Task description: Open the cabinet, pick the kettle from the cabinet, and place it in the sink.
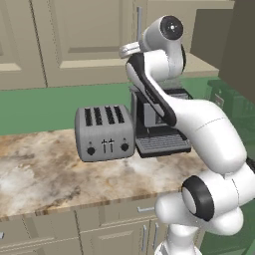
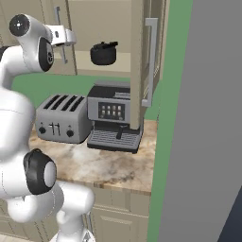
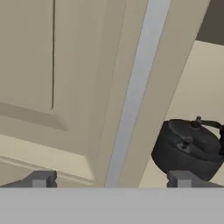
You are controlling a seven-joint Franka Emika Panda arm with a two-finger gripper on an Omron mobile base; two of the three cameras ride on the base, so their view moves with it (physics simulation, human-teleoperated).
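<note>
Kettle [image 3: 187, 148] sits inside the opened cabinet [image 2: 137, 61].

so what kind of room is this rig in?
A simulated home kitchen, by the look of it: a toaster and coffee machine on a marble-look counter, beige wall cabinet above, one door open on a black kettle.

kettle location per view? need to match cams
Left base view: I can't make out the kettle; the arm covers the cabinet area above the coffee machine.
Right base view: kettle upper centre, on the open cabinet's shelf, above the coffee machine.
Hand view: kettle lower right, right of the door's silver handle.
Shared landmark: the coffee machine, in both base views.
</note>
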